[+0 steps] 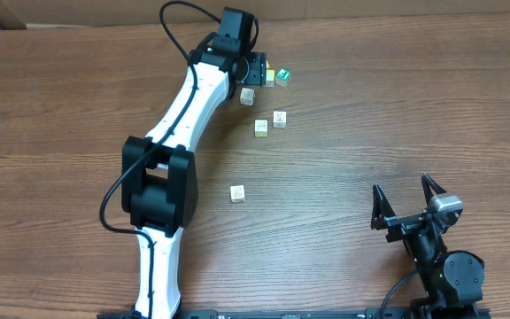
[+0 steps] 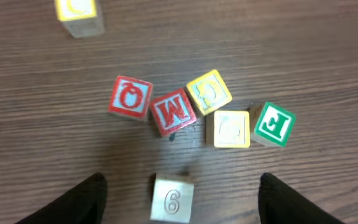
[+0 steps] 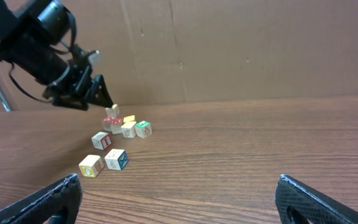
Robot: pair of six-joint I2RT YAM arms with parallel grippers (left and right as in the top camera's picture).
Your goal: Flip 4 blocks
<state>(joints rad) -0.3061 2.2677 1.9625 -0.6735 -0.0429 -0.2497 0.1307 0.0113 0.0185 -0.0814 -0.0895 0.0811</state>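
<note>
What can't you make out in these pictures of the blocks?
Overhead: the left end effector mostly covers the red blocks; any print there is too small to read.
Left wrist: the bottom edge cuts off the 6 block, and the top edge cuts off the top yellow block.
Right wrist: the cluster is too small and blurred for letters.

6 on pale block (image 2: 173, 199), E on green block (image 2: 274, 123)
</note>
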